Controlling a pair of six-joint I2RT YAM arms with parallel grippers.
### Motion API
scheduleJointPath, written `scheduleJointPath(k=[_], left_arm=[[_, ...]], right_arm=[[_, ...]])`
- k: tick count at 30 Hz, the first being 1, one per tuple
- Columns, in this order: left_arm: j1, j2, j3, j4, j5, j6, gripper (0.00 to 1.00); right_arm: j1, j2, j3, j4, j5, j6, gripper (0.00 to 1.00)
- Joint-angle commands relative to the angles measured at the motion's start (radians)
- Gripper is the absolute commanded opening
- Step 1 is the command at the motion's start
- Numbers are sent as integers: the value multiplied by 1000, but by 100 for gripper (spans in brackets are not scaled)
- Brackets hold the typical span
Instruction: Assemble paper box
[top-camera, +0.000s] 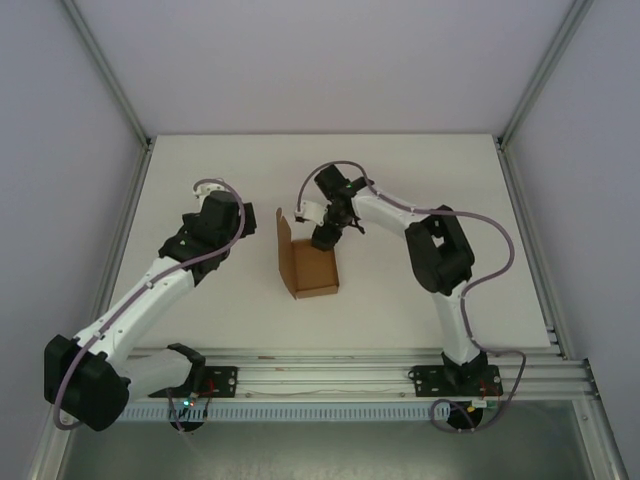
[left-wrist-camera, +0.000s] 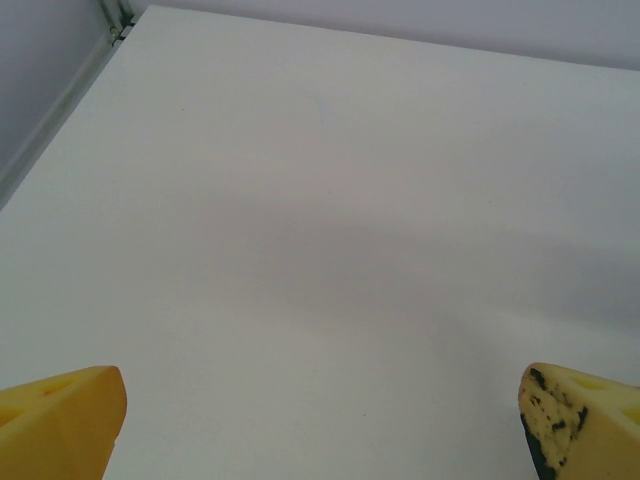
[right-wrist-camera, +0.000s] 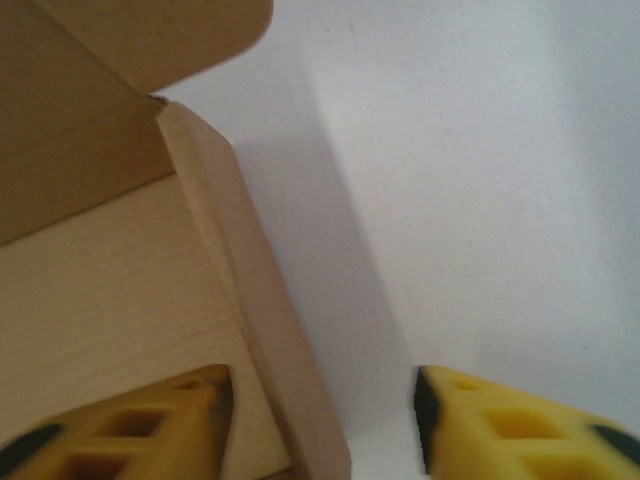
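Note:
The paper box (top-camera: 308, 268) is a brown kraft box lying open on the white table (top-camera: 420, 180), with its lid panel standing up along its left side. My right gripper (top-camera: 325, 238) reaches down over the box's far right edge. In the right wrist view the box's far wall (right-wrist-camera: 270, 330) rises between the yellow fingers of this gripper (right-wrist-camera: 322, 420); the left finger (right-wrist-camera: 150, 425) is inside the box, the right finger (right-wrist-camera: 520, 430) outside, with a gap to the wall. My left gripper (top-camera: 232, 222) hovers open left of the box, its fingertips (left-wrist-camera: 60, 420) wide apart over bare table.
Aluminium frame posts (top-camera: 110, 75) and pale walls enclose the table on the left, right and back. The rail (top-camera: 330, 375) holding both arm bases runs along the near edge.

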Motion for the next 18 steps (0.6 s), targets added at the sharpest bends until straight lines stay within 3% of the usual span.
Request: scheduleJointPath(k=[1,6,9,14,18], left_arm=[[5,-23,-5,-1,-15,-24,100],[4,-1,38,-28,-78,-15,100],[4,18,79,-54,-103,-16,100],[4,29,96,-22,-87,-2,100],[4,44,88,28,-25,7,100]], right_arm=[[8,-16,-12,62,36,81,34],[14,-85,-111,167,138,232,18],[33,-138,-188,231,274,419,9],[62,-211,-261,153,571,899,6],[88,-262,-353,112,618,1251,8]])
